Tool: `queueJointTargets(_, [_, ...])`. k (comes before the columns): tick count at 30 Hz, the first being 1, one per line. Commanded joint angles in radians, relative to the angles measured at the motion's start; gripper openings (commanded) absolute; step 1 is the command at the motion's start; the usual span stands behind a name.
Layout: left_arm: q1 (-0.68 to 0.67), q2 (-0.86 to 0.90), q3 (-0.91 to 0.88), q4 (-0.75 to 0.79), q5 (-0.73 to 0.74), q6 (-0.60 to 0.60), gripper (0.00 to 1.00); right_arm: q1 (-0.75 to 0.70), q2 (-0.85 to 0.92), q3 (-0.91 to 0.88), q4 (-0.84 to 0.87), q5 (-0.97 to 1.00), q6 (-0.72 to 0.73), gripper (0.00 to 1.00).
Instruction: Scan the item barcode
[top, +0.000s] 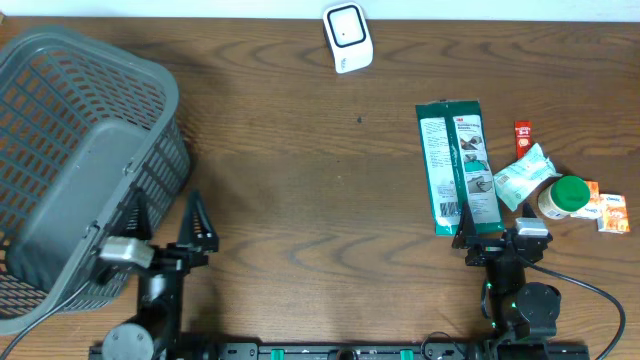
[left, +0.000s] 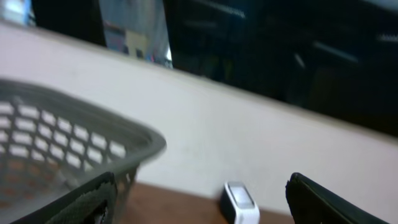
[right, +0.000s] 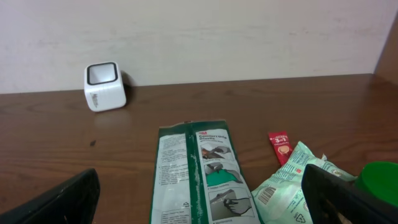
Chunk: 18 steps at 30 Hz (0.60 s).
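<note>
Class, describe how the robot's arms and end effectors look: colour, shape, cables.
Both arms are black. The left end effector and right end effector each have two dark wedge-shaped fingers. A black cable loops from the right arm, which shows green lights.

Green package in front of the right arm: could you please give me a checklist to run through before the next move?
1. Right pincer open and empty: ok.
2. Green package lying flat just ahead of that pincer: ok.
3. Package free of neighbours: cannot tell, a pale pouch sits right at its edge.
4. Scanner upright at the far edge of the table: ok.
5. Package barcode facing up: ok.
6. Left pincer open beside the basket, away from the package: ok.
</note>
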Motion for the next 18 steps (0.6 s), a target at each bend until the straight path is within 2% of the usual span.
queueJointTargets(1, [0.004, -0.01, -0.071, 0.005, 0.064, -0.002, 0.88, -0.006, -0.006, -0.001, -0.003, 0.009, 0.016, 0.99])
queueJointTargets(7, [0.004, -0.01, -0.217, 0.003, 0.055, -0.002, 0.88, -0.006, -0.006, -0.001, -0.003, 0.009, 0.016, 0.99])
queueJointTargets(12, [0.004, -0.01, -0.215, -0.161, -0.05, 0.016, 0.88, -0.006, -0.006, -0.001, -0.003, 0.01, 0.016, 0.99])
queueJointTargets(18, [0.004, -0.01, -0.215, -0.227, -0.057, 0.308, 0.88, -0.006, -0.006, -0.001, -0.003, 0.009, 0.016, 0.99])
